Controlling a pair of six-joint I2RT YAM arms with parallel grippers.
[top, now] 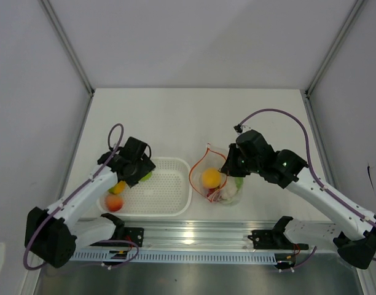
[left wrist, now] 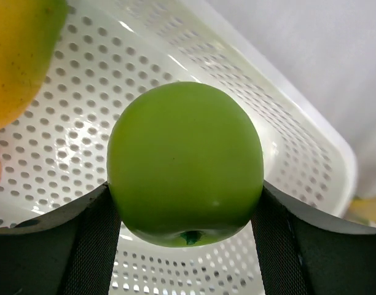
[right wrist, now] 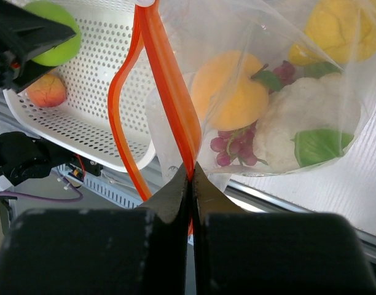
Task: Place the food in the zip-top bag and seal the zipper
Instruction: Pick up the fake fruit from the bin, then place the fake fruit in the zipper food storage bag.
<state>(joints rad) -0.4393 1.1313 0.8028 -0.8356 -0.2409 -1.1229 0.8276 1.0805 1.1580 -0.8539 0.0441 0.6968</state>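
Holding the green apple (left wrist: 185, 163) is the left end effector (top: 139, 165); the right end effector (right wrist: 189, 175) pinches the zipper (right wrist: 169, 92).

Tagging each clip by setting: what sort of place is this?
Probably a lab robot cell, not a kitchen: plain white panel walls on metal frame posts, two arms bolted to a metal rail at the table edge, and toy fruit in a white basket.

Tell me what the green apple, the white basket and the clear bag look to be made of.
Green apple: probably moulded plastic or foam; smooth satin skin, soft highlight, uniform colour.
Basket: rigid white plastic, glossy, with regular rows of small holes.
Bag: thin clear plastic film, creased and shiny, with the contents showing through. Its zipper strip looks like thicker orange plastic.
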